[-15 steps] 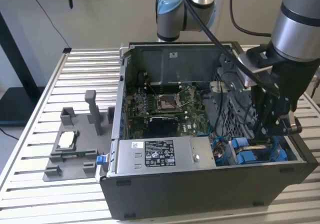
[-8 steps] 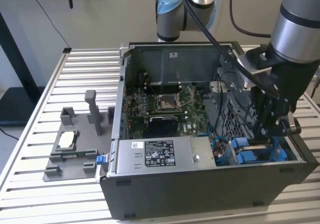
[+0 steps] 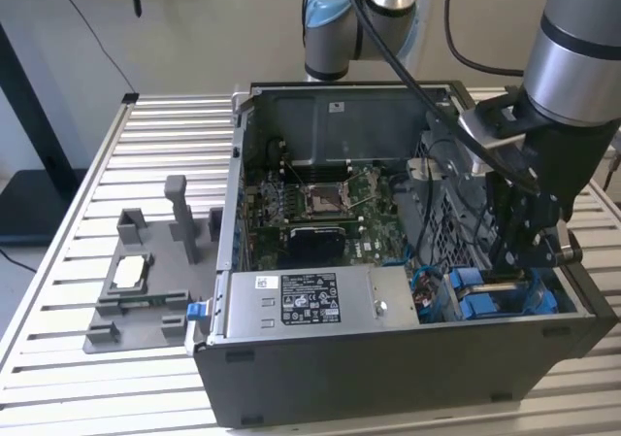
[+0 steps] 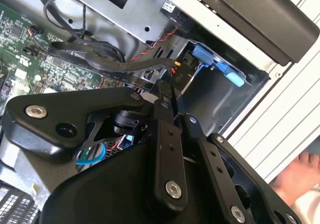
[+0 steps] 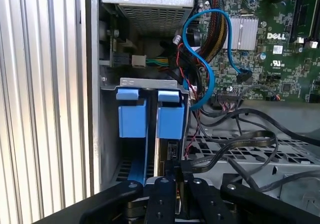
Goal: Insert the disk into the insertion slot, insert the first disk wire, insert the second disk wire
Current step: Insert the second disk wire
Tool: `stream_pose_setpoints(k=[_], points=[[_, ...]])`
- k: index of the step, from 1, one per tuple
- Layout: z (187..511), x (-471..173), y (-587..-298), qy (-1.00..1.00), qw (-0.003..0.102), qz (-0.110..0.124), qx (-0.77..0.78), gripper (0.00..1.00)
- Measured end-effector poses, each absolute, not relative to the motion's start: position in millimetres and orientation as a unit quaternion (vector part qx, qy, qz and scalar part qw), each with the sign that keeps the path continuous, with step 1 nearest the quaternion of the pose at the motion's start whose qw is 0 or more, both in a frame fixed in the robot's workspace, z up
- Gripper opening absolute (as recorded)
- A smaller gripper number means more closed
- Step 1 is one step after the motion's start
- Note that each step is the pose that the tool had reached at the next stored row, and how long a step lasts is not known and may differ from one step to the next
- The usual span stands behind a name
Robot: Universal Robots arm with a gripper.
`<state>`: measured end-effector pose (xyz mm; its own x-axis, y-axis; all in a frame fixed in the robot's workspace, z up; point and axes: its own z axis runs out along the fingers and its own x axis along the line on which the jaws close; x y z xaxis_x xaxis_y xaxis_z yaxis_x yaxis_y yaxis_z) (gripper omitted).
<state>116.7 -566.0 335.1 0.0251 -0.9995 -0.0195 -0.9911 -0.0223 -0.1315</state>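
On the slatted bench's left side in the exterior view, a grey fixture plate point(image 3: 136, 295); filling the middle and right, an open computer case point(image 3: 388, 358) with green motherboard point(image 3: 320, 213) and labelled power supply box point(image 3: 301, 300). At the case's near-right corner, the insertion slot point(image 3: 456, 305), the disk point(image 5: 170, 121) upright inside in its blue carrier. Just above, the gripper point(image 5: 175, 171), fingers pressed together, pinching a black wire point(image 5: 235, 151) at the disk's rear edge.
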Motion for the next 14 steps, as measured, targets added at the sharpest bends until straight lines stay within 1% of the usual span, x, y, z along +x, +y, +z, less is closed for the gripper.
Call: stream_pose_setpoints(k=[10,12,13,14], points=[[332.6,116.6,-566.0,0.698,0.054,-0.039,-0.713,0.16],[331.2,116.8,-565.8,0.698,0.055,-0.038,-0.713,0.18],[331.5,116.8,-565.9,0.698,0.055,-0.038,-0.713,0.24],[332.2,116.8,-565.9,0.698,0.055,-0.038,-0.713,0.24]])
